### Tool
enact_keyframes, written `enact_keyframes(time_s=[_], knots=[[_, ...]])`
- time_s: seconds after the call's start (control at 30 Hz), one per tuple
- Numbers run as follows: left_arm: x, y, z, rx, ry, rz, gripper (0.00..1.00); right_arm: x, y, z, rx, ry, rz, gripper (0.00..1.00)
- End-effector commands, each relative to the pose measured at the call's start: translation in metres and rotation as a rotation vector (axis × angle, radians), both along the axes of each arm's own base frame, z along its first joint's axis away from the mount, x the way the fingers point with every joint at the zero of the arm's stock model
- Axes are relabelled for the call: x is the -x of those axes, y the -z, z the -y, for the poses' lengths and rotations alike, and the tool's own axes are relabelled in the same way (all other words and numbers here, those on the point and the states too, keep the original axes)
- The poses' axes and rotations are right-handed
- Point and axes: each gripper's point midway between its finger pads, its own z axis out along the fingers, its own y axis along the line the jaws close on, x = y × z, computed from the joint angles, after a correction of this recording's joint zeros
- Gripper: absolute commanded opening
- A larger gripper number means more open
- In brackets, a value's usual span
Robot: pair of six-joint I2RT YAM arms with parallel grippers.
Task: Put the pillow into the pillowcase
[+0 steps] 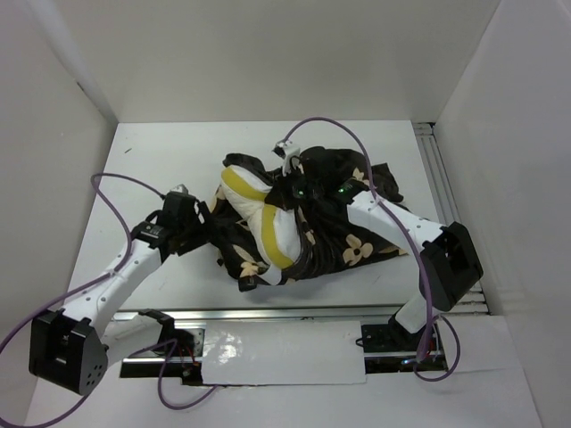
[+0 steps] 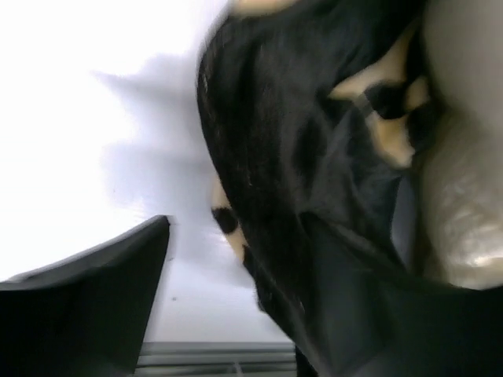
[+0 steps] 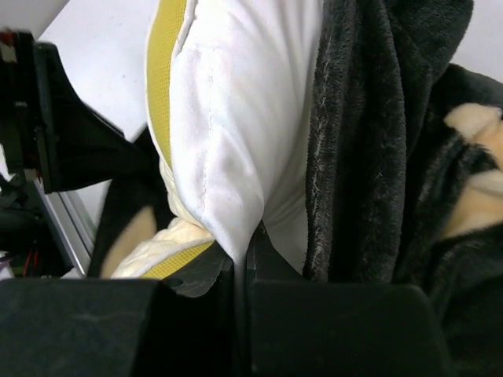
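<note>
Where the pillow is lying: in the middle of the worktop, partly wrapped by the pillowcase, with its white face and yellow trim showing on the left side.
Right fingers: clenching together on a fold of the pillow's white cover, with the pillowcase's plush edge running up just to the right of the pinch.
Left fingers: standing released and spread; one dark finger is showing at the lower left, apart from the fabric, and the other cannot be made out.
Pillowcase at the left fingers: its dark, flower-printed edge is hanging across the right side of the gap, with pale pillow showing beyond it.
</note>
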Motion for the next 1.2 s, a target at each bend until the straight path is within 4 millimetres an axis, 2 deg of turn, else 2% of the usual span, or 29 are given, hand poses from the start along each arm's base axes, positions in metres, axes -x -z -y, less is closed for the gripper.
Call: enact_keyframes(time_s=[0.0,0.07,0.1,0.17,0.2,0.23,0.27,0.33,0.43,0.5,0.57,0.6,0.63,0.67,0.7,0.83,0.87,0.93,0.97,1.0,1.1,1.13,1.17], knots=[[-0.025,-0.051,-0.002,-0.051,0.05,0.185,0.89,-0.004,-0.002,0.009,0.015,0.006,0.018,0.0],[-0.033,-0.068,0.001,-0.064,0.073,0.236,0.91,-0.005,-0.007,0.008,0.009,0.006,0.027,0.0],[-0.033,-0.07,0.009,-0.063,0.139,0.251,0.91,-0.005,-0.007,0.008,0.005,0.01,0.02,0.0],[-0.045,-0.079,0.023,-0.038,0.195,0.305,0.84,-0.005,-0.007,0.008,0.005,0.01,0.02,0.0],[-0.047,-0.074,0.036,-0.017,0.252,0.294,0.8,-0.006,-0.009,0.007,-0.001,0.01,0.027,0.0],[-0.05,-0.071,0.041,-0.01,0.274,0.294,0.75,-0.005,-0.009,0.007,-0.007,0.016,0.017,0.0],[-0.053,-0.071,0.056,0.012,0.314,0.308,0.69,-0.005,-0.017,0.005,-0.03,0.012,0.028,0.0],[-0.056,-0.055,0.073,0.018,0.372,0.275,0.67,-0.009,-0.019,0.007,-0.049,0.033,0.016,0.0],[-0.056,-0.039,0.1,0.079,0.447,0.267,0.67,-0.018,-0.038,0.004,-0.109,0.06,0.032,0.0],[-0.059,-0.033,0.109,0.111,0.446,0.28,0.67,-0.027,-0.052,0.005,-0.161,0.09,0.039,0.0],[-0.062,-0.026,0.115,0.109,0.446,0.273,0.67,-0.031,-0.076,0.008,-0.222,0.093,0.065,0.0],[-0.061,-0.024,0.12,0.117,0.45,0.267,0.67,-0.03,-0.099,0.007,-0.275,0.097,0.096,0.0],[-0.064,-0.024,0.123,0.099,0.447,0.272,0.67,-0.032,-0.11,0.012,-0.303,0.102,0.112,0.0],[-0.063,-0.016,0.129,0.08,0.455,0.254,0.67,-0.03,-0.125,0.016,-0.334,0.094,0.133,0.0],[-0.071,-0.017,0.129,0.056,0.426,0.264,0.67,-0.029,-0.133,0.019,-0.359,0.091,0.147,0.0],[-0.086,0.003,0.14,0.015,0.415,0.206,0.79,-0.02,-0.147,0.023,-0.396,0.046,0.149,0.0],[-0.086,0.008,0.146,0.012,0.43,0.193,0.85,-0.014,-0.153,0.022,-0.408,0.016,0.158,0.0],[-0.089,0.015,0.164,0.044,0.47,0.192,0.86,-0.013,-0.151,0.023,-0.415,0.003,0.148,0.0],[-0.09,0.014,0.171,0.06,0.485,0.208,0.86,-0.012,-0.151,0.025,-0.422,-0.006,0.136,0.0],[-0.099,0.001,0.182,0.1,0.499,0.272,0.88,-0.012,-0.151,0.025,-0.422,-0.006,0.136,0.0],[-0.095,-0.008,0.202,0.209,0.568,0.332,0.9,-0.01,-0.155,0.03,-0.433,-0.023,0.132,0.0],[-0.099,-0.02,0.211,0.23,0.579,0.391,0.98,-0.008,-0.159,0.029,-0.454,-0.033,0.117,0.0],[-0.101,-0.018,0.212,0.231,0.579,0.393,0.98,-0.008,-0.162,0.031,-0.466,-0.041,0.115,0.0]])
